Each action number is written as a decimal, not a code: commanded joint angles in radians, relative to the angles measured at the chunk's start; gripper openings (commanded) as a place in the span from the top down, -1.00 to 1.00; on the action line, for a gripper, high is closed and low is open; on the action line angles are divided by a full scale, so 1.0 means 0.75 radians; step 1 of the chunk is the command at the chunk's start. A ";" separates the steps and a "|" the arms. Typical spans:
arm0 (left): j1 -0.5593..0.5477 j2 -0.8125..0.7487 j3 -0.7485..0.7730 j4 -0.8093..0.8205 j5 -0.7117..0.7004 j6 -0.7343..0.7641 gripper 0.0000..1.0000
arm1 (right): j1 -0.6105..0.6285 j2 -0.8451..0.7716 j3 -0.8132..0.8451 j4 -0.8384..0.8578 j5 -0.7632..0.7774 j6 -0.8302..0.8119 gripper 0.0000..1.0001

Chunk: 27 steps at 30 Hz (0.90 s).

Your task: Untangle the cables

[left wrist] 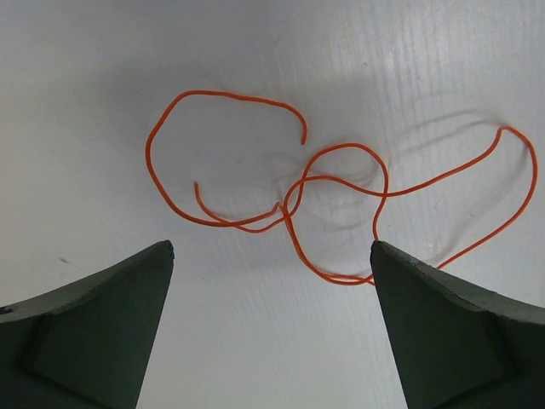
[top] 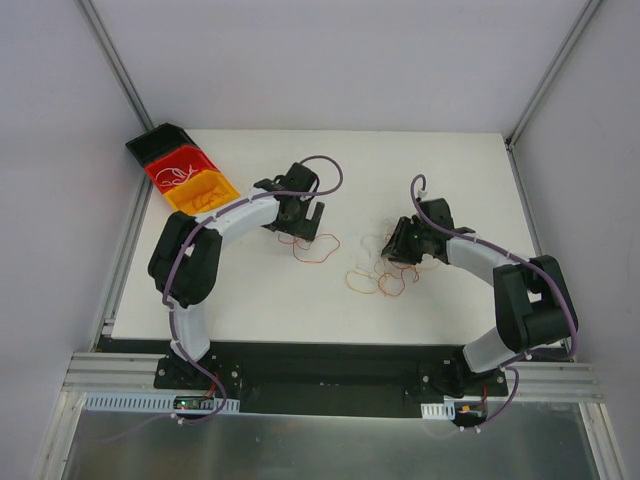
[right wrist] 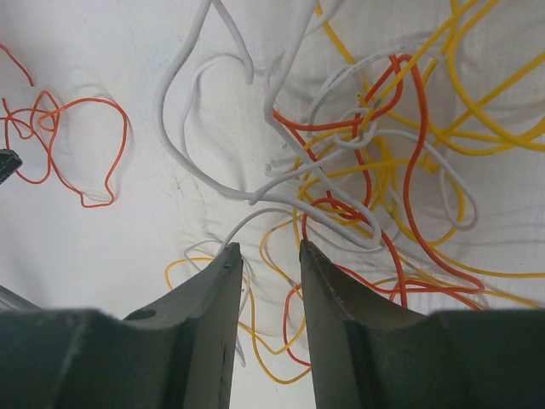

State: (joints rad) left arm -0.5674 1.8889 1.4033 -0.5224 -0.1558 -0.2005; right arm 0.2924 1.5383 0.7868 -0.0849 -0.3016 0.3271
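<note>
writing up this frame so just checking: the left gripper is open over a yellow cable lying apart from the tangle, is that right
Not quite: the colour is wrong. The cable under the open left gripper is orange, not yellow, as the left wrist view shows. The rest holds: it lies apart from the tangle.

Left pincer (left wrist: pixel 272 256) spread wide (elbow folded back), right pincer (right wrist: pixel 269 249) narrowly parted, both facing down
</note>
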 commanded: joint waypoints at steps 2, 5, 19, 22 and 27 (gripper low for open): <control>0.018 0.009 0.025 0.081 0.120 -0.013 -0.93 | 0.001 -0.038 -0.018 0.044 -0.025 -0.023 0.27; 0.020 0.065 0.064 0.081 0.138 -0.011 -0.79 | -0.001 -0.041 -0.018 0.046 -0.027 -0.025 0.27; 0.018 0.112 0.033 0.087 0.153 -0.003 0.47 | 0.001 -0.055 -0.035 0.066 -0.032 -0.025 0.26; 0.018 0.098 0.023 0.101 0.106 0.030 1.00 | 0.001 -0.055 -0.035 0.066 -0.032 -0.025 0.27; 0.018 -0.035 -0.059 0.159 0.034 0.055 1.00 | 0.001 -0.057 -0.037 0.068 -0.032 -0.025 0.27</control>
State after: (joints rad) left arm -0.5613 1.9835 1.4086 -0.4328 -0.0780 -0.1864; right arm 0.2924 1.5375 0.7681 -0.0563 -0.3077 0.3241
